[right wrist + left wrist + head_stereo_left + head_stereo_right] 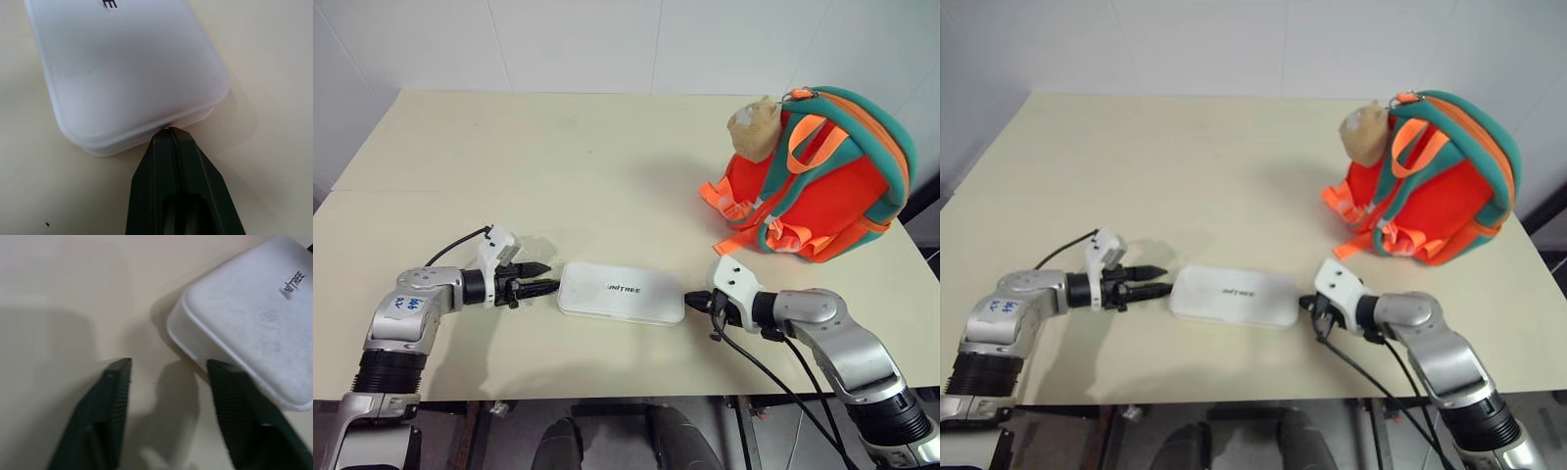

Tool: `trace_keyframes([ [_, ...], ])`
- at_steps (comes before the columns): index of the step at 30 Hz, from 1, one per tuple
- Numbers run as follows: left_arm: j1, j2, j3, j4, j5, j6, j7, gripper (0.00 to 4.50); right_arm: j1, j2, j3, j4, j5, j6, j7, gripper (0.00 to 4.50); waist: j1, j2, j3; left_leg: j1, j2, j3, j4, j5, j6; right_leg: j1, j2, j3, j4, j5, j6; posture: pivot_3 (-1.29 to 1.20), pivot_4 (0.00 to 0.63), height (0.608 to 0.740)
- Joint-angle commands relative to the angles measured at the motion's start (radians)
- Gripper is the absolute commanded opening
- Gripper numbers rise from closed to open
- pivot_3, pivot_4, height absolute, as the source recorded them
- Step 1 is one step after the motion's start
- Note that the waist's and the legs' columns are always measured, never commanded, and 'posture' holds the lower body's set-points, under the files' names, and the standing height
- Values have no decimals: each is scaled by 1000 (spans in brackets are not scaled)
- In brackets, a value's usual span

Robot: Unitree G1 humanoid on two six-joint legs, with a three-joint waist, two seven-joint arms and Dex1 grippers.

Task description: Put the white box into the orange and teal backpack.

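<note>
Both grippers sit low in the frame at the white box (pixel 621 292)'s ends, left gripper (pixel 540 279) partly open and holding nothing, right gripper (pixel 697 301) pinched shut on nothing, so the box looks not yet gripped and next needs squeezing and carrying to the orange and teal backpack (pixel 827 186) at upper right.

White box (pixel 621 293) with dark lettering; orange backpack (pixel 822 181) trimmed teal; cream table (pixel 558 166).

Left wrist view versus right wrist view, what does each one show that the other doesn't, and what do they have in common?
The left wrist view alone shows the left gripper open, its fingers spread apart, one of them at the rounded end of the white box and the other over bare table.

The right wrist view alone shows the right gripper shut, its closed tip against the rim at the box's other end.

Both show the white box lying flat on the cream table, part of its dark lettering visible on top.
</note>
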Motion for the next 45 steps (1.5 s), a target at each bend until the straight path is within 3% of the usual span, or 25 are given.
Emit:
trace_keyframes([
  [1, 3, -25, -14, -77, -53, -30, -55, 1178, -17, 27, 26, -77, 49, -38, 27, 0, 0, 0, 0, 0, 0, 0, 0, 0, 0, 0, 0, 0, 0, 0, 0, 0, 150, 740],
  [4, 4, -25, -14, -95, -70, 3, -65, 184, -15, 23, 22, -76, 51, -41, 26, 0, 1, 0, 0, 0, 0, 0, 0, 0, 0, 0, 0, 0, 0, 0, 0, 0, 150, 740],
  [5, 4, -26, -16, -99, -73, 13, -68, 35, -14, 22, 21, -75, 52, -42, 27, 0, 1, 0, 0, 0, 0, 0, 0, 0, 0, 0, 0, 0, 0, 0, 0, 0, 150, 740],
  [21, 83, 35, -78, -197, -83, 129, -146, 35, -2, -26, -14, -55, 54, -76, 60, 0, 0, 0, 0, 0, 0, 0, 0, 0, 0, 0, 0, 0, -1, 0, 0, 0, 150, 740],
  [32, 81, 51, -52, -164, -46, 83, -111, 35, 28, -54, -26, -33, 24, -101, 51, 0, 1, 0, 0, 0, 0, 0, 0, 0, 0, 0, 0, 0, -1, -1, -2, 0, 150, 740],
  [45, 116, 138, 22, -160, -44, 68, -81, 35, 43, -127, -155, 156, -57, -285, -34, 0, -1, 0, 0, 0, 0, 0, -1, -1, 0, 0, 0, 0, -2, -2, -3, 0, 150, 740],
])
